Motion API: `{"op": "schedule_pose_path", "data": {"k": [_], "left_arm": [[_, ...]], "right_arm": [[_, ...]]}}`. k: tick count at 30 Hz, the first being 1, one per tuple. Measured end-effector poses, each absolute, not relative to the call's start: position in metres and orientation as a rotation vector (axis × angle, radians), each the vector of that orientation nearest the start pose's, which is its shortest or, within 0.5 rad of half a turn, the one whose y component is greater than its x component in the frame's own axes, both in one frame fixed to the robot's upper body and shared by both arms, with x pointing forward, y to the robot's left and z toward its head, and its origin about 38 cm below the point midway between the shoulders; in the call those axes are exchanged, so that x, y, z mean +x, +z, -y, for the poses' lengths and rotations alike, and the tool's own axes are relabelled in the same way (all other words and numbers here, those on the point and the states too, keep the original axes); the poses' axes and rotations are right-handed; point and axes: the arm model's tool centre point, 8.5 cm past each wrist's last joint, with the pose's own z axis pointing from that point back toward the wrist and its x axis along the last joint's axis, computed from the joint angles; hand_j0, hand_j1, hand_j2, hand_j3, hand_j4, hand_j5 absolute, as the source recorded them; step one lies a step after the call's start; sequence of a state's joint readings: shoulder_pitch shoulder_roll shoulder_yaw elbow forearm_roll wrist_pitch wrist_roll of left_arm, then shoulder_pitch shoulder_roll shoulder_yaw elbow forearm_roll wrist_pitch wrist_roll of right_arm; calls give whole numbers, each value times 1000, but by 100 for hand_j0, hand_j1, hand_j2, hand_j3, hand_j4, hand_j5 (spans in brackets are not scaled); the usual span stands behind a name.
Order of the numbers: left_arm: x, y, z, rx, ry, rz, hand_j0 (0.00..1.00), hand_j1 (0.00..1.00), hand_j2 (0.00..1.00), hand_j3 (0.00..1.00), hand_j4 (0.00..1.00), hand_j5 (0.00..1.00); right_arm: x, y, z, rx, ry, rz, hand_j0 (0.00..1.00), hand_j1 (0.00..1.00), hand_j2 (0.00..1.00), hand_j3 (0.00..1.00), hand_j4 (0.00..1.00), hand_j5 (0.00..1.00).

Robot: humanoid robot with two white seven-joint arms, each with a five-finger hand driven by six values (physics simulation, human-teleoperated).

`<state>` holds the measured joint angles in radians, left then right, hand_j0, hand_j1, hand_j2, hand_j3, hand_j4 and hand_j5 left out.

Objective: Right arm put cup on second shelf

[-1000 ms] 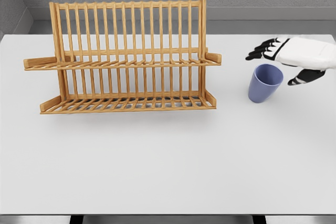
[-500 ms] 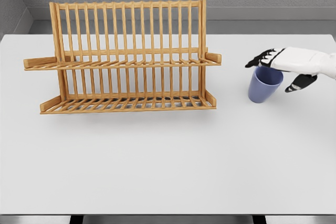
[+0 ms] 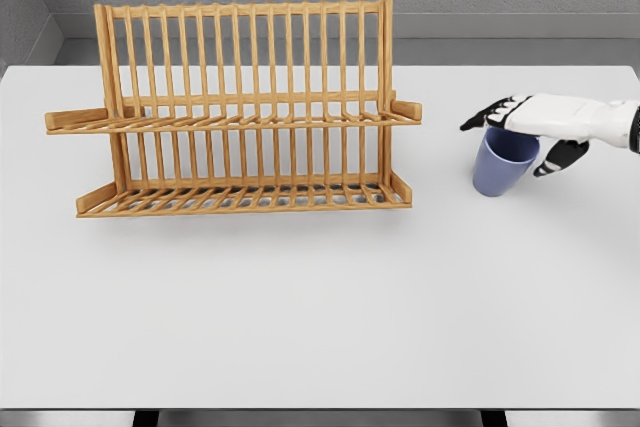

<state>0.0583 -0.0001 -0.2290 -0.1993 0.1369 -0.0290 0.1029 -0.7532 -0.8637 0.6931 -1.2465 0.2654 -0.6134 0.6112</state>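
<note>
A blue cup (image 3: 503, 167) stands upright, mouth up, well right of the rack (image 3: 240, 112). The rack is a wooden two-tier one with slatted shelves, upright; its second shelf (image 3: 230, 122) holds nothing.

White table (image 3: 300, 307) carries wooden rack (image 3: 235, 112) and blue cup (image 3: 503, 162).

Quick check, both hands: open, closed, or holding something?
Left robot hand: not in view.
Right robot hand: over the blue cup, fingers spread around its rim, not yet closed on it.
</note>
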Motion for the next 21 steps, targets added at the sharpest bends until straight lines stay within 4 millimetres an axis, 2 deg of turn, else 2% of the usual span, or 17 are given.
{"op": "schedule_pose_path", "data": {"k": [4, 8, 10, 15, 17, 21], "left_arm": [[34, -262, -264, 149, -89, 168, 100, 100, 100, 100, 100, 100], [34, -262, -264, 149, -89, 168, 100, 100, 100, 100, 100, 100], [34, -262, -264, 149, -89, 168, 100, 100, 100, 100, 100, 100], [34, -262, -264, 149, -88, 168, 100, 100, 100, 100, 100, 100], [34, -262, -264, 149, -88, 168, 100, 100, 100, 100, 100, 100], [34, -262, -264, 149, -89, 168, 100, 100, 100, 100, 100, 100]], "right_arm": [[457, 213, 356, -343, 1999, 1244, 100, 100, 100, 100, 100, 100], [458, 211, 356, -339, 2000, 1239, 79, 79, 79, 79, 79, 79], [458, 211, 355, -339, 1999, 1240, 75, 75, 75, 75, 75, 75], [459, 214, 355, -343, 2001, 1244, 71, 71, 71, 71, 71, 71], [459, 214, 355, -345, 2001, 1244, 66, 66, 66, 66, 66, 66], [461, 220, 354, -357, 2005, 1253, 67, 67, 67, 67, 67, 67]]}}
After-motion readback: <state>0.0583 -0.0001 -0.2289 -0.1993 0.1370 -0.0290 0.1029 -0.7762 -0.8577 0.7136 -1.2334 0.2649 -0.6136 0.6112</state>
